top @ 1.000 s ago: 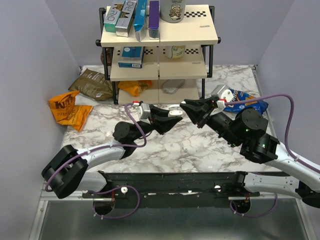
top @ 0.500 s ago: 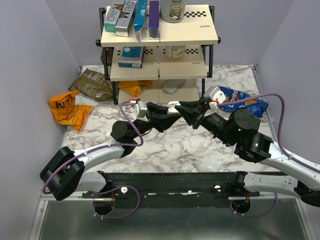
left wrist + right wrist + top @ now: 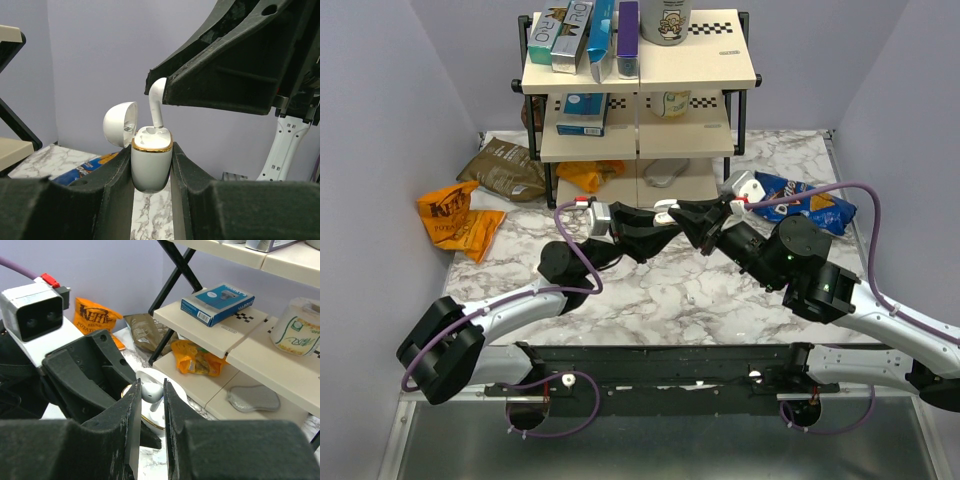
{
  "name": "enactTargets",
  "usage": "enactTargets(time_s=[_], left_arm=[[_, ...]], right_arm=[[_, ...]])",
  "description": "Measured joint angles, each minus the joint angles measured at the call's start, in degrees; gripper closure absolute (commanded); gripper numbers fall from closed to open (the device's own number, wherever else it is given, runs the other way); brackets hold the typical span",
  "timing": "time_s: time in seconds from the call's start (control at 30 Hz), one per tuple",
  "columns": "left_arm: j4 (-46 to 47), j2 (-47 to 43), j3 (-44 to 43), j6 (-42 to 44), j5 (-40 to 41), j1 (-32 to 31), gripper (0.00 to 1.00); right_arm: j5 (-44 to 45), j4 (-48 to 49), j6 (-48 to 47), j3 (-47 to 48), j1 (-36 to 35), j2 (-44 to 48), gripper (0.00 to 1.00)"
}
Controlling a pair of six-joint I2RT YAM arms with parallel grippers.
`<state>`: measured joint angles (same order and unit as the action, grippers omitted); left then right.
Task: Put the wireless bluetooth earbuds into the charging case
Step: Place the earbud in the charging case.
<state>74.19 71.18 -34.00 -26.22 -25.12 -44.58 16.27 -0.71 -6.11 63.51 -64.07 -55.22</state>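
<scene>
Closure between your two hands is the news: a second ago they already hang close together above the counter [image 3: 650, 300], and now the right hand [image 3: 150, 405] has come slightly closer to the left hand [image 3: 151, 175] in mid-air. Your left hand is clamped on the body of the white case [image 3: 151, 160], holding it upright with its lid [image 3: 120, 124] swung back. Your right hand pinches the white earbud [image 3: 157, 102] by its head, stem down, and the stem tip now sits at the mouth of the right-hand socket. That puts you at the insertion itself: the bud looks slightly tilted, so it likely needs straightening and a short push down before you let go. Whether the other socket is filled does not show clearly.
</scene>
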Motion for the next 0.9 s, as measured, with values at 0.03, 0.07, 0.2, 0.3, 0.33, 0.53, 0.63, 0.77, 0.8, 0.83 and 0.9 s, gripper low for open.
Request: enactTargets(time_s=[0.03,0.07,0.2,0.3,0.33,0.53,0.63,0.77,0.8,0.83,0.9], left_arm=[[0.02,-0.15,0.00,0.15,-0.07,0.00,1.00],[0.02,-0.37,0.00,0.33,-0.22,0.00,1.00],[0.04,-0.66,0.00,0.98,-0.87,0.00,1.00],[0.04,-0.68,0.00,1.29,-1.31,0.00,1.00],[0.04,-0.68,-0.02,1.33,-1.36,0.00,1.00],[0.04,-0.68,-0.02,1.38,-1.53,0.00,1.00],[0.04,-0.70,0.00,1.49,-1.53,0.00,1.00],[0.04,-0.70,-0.02,1.55,-1.51,0.00,1.00],[0.04,-0.70,0.00,1.55,-1.51,0.00,1.00],[0.04,-0.70,0.00,1.55,-1.51,0.00,1.00],[0.04,-0.70,0.00,1.55,-1.51,0.00,1.00]], right_arm=[[0.17,0.00,0.02,0.00,0.00,0.04,0.99],[0.42,0.00,0.00,0.00,0.00,0.04,0.99],[0.90,0.00,0.02,0.00,0.00,0.15,0.99],[1.07,0.00,0.02,0.00,0.00,0.17,0.99],[1.07,0.00,0.02,0.00,0.00,0.17,0.99],[1.09,0.00,0.02,0.00,0.00,0.31,0.99],[1.09,-0.15,0.07,0.00,0.00,0.57,0.99],[1.09,-0.37,0.15,-0.02,0.00,1.31,0.99],[1.09,-0.39,0.24,-0.02,0.00,1.49,0.99],[1.07,-0.39,0.31,-0.02,0.00,1.64,0.99],[1.07,-0.44,0.55,-0.04,0.00,1.81,0.99]])
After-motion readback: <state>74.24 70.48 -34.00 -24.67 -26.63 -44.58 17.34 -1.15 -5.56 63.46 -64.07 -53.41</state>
